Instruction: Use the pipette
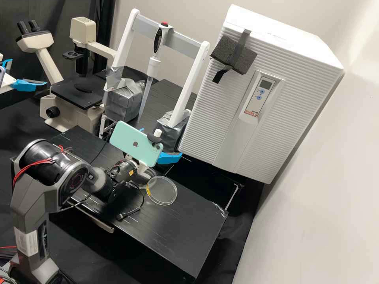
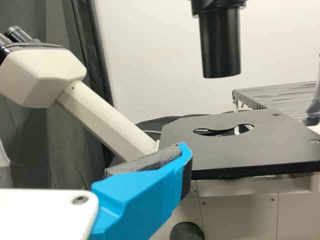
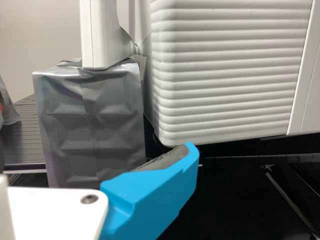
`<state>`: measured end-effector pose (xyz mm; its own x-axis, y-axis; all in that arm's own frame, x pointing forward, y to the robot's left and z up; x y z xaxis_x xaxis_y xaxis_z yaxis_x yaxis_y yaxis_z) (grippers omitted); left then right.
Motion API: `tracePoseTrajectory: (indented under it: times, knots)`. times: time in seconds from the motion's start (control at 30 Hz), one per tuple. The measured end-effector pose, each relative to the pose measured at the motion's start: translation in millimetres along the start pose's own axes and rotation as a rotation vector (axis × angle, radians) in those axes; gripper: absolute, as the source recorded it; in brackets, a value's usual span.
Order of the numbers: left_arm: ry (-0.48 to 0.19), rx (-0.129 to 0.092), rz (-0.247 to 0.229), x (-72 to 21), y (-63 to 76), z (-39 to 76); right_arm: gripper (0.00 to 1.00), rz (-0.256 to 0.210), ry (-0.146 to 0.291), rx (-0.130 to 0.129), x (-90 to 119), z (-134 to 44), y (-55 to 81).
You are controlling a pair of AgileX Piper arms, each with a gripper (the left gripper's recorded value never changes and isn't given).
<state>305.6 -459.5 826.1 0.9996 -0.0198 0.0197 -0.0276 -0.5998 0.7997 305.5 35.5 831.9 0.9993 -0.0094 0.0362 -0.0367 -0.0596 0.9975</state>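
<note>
**Pipette hung on its stand, both grippers apart from it**

The pipette is seen hung upright from the grey crossbar of a white stand at the far side of the bench. Its red-capped plunger is on top, and its long clear tip is pointed down between the stand's two legs. It is touched by neither gripper. The feet of the stand are wrapped in blocks of grey tape: one block on the left, the other on the right and nearer the camera.

The right gripper is placed low, just beside the nearer taped block, lower in the high view than the pipette's tip and to its right. It is open. A mint-green phone is clamped above this arm's wrist. A clear petri dish is laid flat on a raised black board, just beside the same wrist and nearer the camera than the stand.

The left gripper is held at the left edge of the high view, just beside the microscope and about level with its black stage, well apart from the pipette. Its state cannot be told.

A white ribbed cabinet is stood to the right of the stand, close behind the nearer taped block. A black foam block is strapped to its upper front.
</note>
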Motion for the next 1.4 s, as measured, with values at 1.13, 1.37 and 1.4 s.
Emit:
tracePoseTrajectory:
  times: [1.13,1.37,1.4]
  knots:
    - [-0.359,-0.065,0.273,-71.2,74.7,79.3,1.00,0.000,0.000,-0.002,0.0,0.0,0.0]
    - [-0.476,-0.047,0.290,-80.3,78.6,110.4,1.00,0.000,0.000,-0.002,0.0,0.0,0.0]
    - [-0.487,-0.041,0.294,-80.7,79.4,115.1,1.00,0.000,0.000,-0.002,0.0,0.0,0.0]
